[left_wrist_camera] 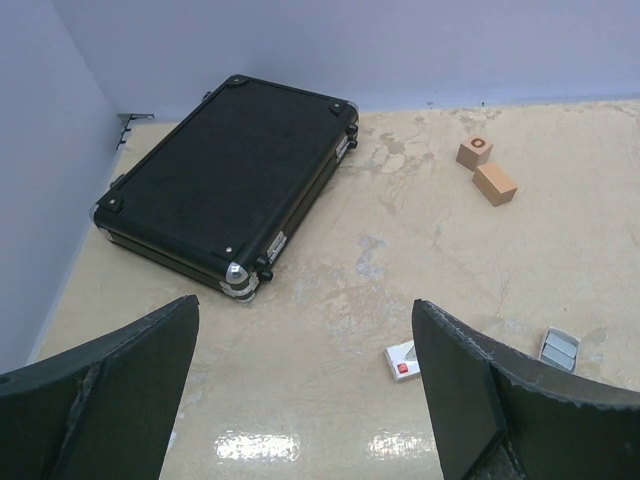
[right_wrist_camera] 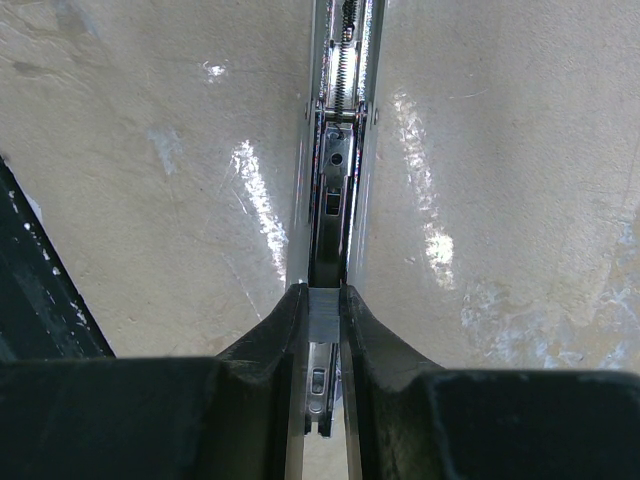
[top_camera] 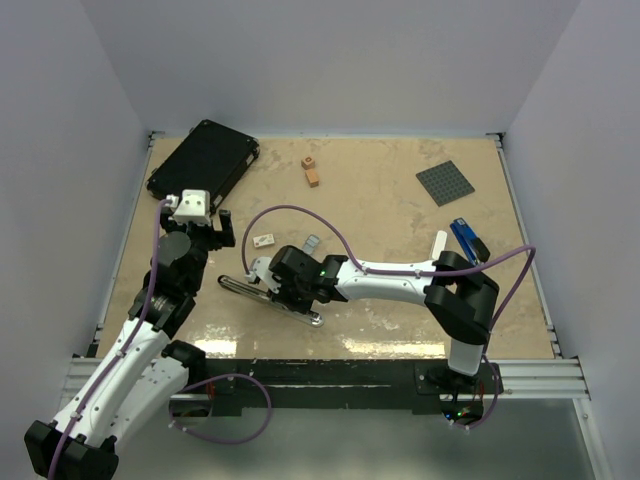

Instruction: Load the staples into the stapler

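The beige tabletop (top_camera: 390, 210) carries a black case (top_camera: 204, 160) far left, two wooden blocks (top_camera: 313, 179) far centre, a grey baseplate (top_camera: 445, 183) and blue stapler (top_camera: 466, 240) right, and the silver stapler (top_camera: 238, 287) near centre.

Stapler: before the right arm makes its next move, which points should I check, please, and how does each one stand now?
1. Staples gripped by the right gripper: ok, it is shut on them.
2. Stapler lying opened, channel facing up: ok.
3. Staples in line with the channel: ok, as far as the right wrist view shows.
4. Staples seated in the channel: cannot tell; the gripper hides their lower edge.
5. Left gripper clear of the stapler: ok, it is open and hovers apart from it.
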